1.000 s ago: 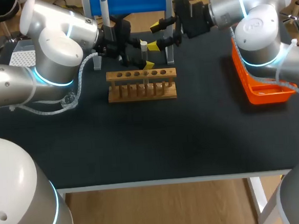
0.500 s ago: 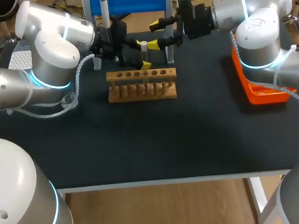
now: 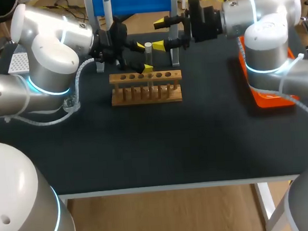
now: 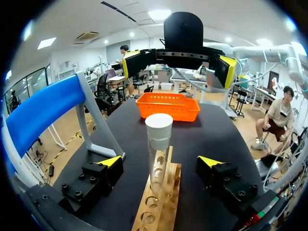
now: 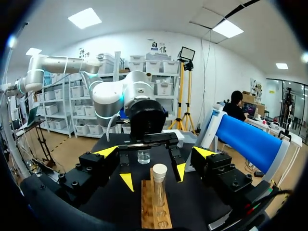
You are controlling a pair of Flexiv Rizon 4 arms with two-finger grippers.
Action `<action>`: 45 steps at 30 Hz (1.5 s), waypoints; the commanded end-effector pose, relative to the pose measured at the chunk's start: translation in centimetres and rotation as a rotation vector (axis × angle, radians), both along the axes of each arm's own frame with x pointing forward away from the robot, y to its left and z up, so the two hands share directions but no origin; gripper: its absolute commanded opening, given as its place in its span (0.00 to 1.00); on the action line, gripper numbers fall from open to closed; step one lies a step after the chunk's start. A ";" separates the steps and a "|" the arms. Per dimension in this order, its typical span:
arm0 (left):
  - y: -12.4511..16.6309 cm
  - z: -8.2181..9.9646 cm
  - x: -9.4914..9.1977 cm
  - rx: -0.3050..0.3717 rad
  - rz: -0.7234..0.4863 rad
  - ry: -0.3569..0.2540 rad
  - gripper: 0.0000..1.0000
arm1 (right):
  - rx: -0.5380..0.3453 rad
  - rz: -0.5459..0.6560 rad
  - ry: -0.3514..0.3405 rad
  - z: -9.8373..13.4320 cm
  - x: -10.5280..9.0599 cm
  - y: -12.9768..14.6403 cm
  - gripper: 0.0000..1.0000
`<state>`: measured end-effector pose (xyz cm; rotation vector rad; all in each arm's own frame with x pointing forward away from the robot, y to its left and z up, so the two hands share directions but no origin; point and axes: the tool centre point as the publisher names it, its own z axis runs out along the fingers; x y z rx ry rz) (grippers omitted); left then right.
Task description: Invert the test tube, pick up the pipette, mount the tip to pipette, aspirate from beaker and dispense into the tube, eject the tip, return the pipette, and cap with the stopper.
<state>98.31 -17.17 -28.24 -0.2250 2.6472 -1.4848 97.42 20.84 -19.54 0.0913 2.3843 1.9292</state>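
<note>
Test tube (image 3: 148,51), clear glass with a white top, stands upright in the wooden rack (image 3: 146,89) at the table's (image 3: 198,139) 12 o'clock. Left gripper (image 3: 144,56) is spread wide, its fingers flanking the tube without contact. Right gripper (image 3: 160,34), at the tube's 2 o'clock, gapes empty. Since a second ago the left arm (image 3: 49,54) has drifted toward 9 o'clock.

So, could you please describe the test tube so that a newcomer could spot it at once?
On the black table, find the wooden rack in front of the blue stand. The test tube stands upright in it: clear glass with a white top, the only tube, every other hole empty.
</note>
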 end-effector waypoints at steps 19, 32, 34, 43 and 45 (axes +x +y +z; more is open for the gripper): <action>0.0 0.0 -0.1 0.000 0.002 -0.002 1.00 | 0.130 0.035 -0.037 -0.6 1.2 1.0 0.00; 0.0 0.0 -0.1 0.000 0.002 -0.002 1.00 | 0.152 0.058 -0.002 -1.6 1.9 2.4 0.00; 0.0 0.0 -0.1 0.000 0.002 -0.002 1.00 | 0.152 0.061 0.000 -1.6 1.9 2.5 0.00; 0.0 0.0 -0.1 0.000 0.002 -0.002 1.00 | 0.145 0.065 0.011 -2.1 1.9 2.5 0.00; 0.0 0.0 -0.1 0.000 0.002 -0.002 1.00 | 0.142 0.067 0.015 -2.2 1.9 2.5 0.00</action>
